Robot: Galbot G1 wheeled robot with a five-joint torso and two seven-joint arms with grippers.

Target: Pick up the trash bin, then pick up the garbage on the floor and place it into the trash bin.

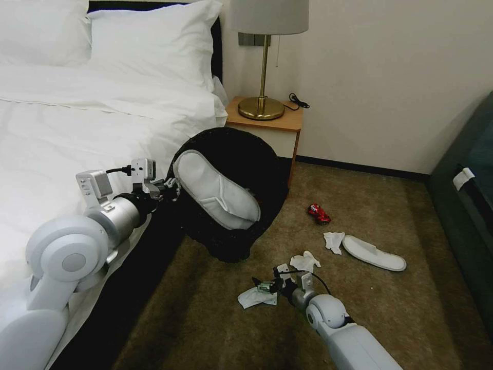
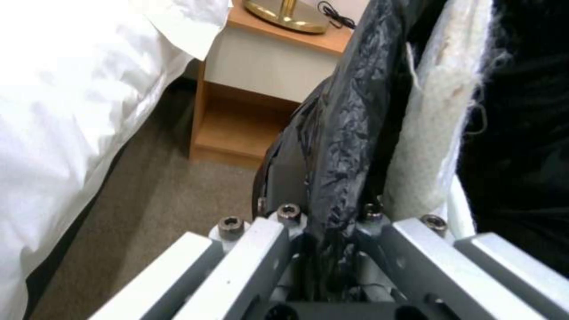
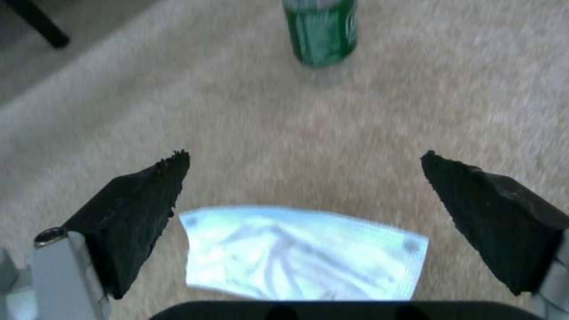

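Observation:
My left gripper (image 1: 172, 187) is shut on the rim of the black trash bin (image 1: 241, 169) and holds it off the floor beside the bed, mouth tipped toward me. A white slipper (image 1: 215, 189) lies inside it. In the left wrist view the gripper (image 2: 329, 222) pinches the bin's black liner (image 2: 350, 111), with the slipper (image 2: 438, 111) just past it. My right gripper (image 1: 259, 284) is open, low over a flat white face mask (image 1: 256, 297) on the carpet. In the right wrist view the face mask lies between the spread fingers (image 3: 142, 209), and a green container (image 3: 321, 31) stands farther off.
More garbage lies on the floor: a crumpled tissue (image 1: 304, 261), another tissue (image 1: 334, 240), a second slipper (image 1: 374, 253) and a crushed red can (image 1: 319, 214). The bed (image 1: 77, 128) is on the left, a nightstand (image 1: 267, 123) with a lamp behind the bin, dark furniture (image 1: 467, 205) on the right.

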